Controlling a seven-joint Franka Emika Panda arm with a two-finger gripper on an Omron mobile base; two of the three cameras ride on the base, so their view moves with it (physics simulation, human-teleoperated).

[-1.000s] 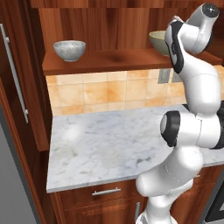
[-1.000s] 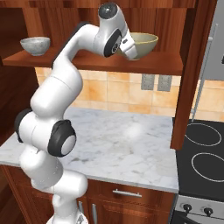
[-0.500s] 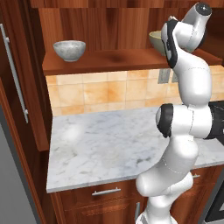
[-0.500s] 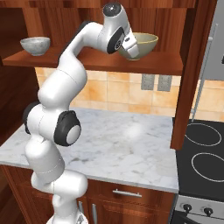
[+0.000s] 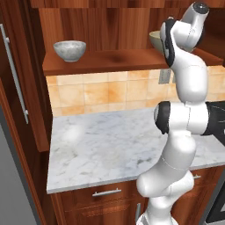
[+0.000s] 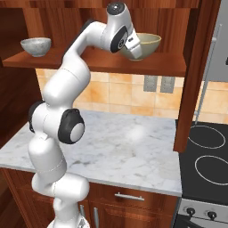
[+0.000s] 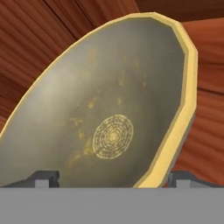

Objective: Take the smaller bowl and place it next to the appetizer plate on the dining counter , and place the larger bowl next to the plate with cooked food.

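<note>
Nearest is the marble worktop (image 6: 133, 151), with orange tiles (image 5: 105, 94) behind. Above, on the wooden shelf (image 6: 98, 64), the gripper (image 7: 113, 177) is spread wide at the larger bowl (image 6: 147, 44), one fingertip each side of its rim. The smaller bowl (image 5: 69, 49) stands far left on this shelf.
</note>
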